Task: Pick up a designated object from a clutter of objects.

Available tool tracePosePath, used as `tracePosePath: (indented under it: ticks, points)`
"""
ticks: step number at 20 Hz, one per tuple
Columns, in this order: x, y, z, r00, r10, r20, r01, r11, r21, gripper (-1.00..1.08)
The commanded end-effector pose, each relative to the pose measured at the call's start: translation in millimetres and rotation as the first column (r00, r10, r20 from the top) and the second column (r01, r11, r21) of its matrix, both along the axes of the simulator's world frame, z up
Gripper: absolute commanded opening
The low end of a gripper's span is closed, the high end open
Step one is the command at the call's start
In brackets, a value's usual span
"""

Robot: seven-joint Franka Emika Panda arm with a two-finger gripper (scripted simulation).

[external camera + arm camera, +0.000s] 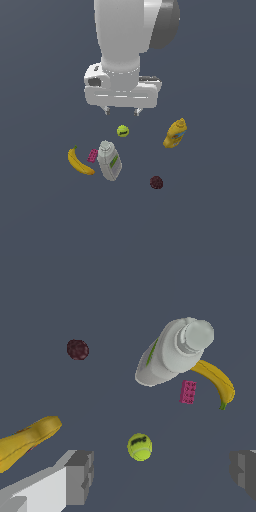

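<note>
Dark slate-grey floor (45, 220) is stretching under everything, and you're looking at a white arm hanging over the clutter. Your gripper (121, 112) is sitting up in the air with its jaws spread wide and nothing between them; the grey fingertips (80, 476) are framing the yellow-green tennis ball (123, 131) in the wrist view. Your target, the small dark maroon bumpy ball (156, 182), is lying alone, well apart from the gripper. Nearby, the grey-white bottle with a green label (109, 160) is standing beside the small pink block (92, 155) and the yellow banana (79, 162). The yellow bottle (175, 133) is standing toward the exterior view's right.
</note>
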State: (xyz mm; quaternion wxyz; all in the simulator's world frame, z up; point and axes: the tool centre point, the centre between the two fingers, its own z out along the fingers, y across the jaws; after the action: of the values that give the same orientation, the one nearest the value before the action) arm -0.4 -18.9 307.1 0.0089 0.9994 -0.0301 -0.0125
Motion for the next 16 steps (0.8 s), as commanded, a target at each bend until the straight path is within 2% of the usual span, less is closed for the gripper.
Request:
tracePosePath:
  ticks: [1,11,16]
  points:
    - [0,0,0,1.000,0.000,0.000,0.000,1.000,0.000,1.00]
    - [-4,26,4,0.998,0.069,-0.012,-0.069,0.998,-0.007,1.00]
    - [-4,26,4,0.998,0.069,-0.012,-0.069,0.998,-0.007,1.00]
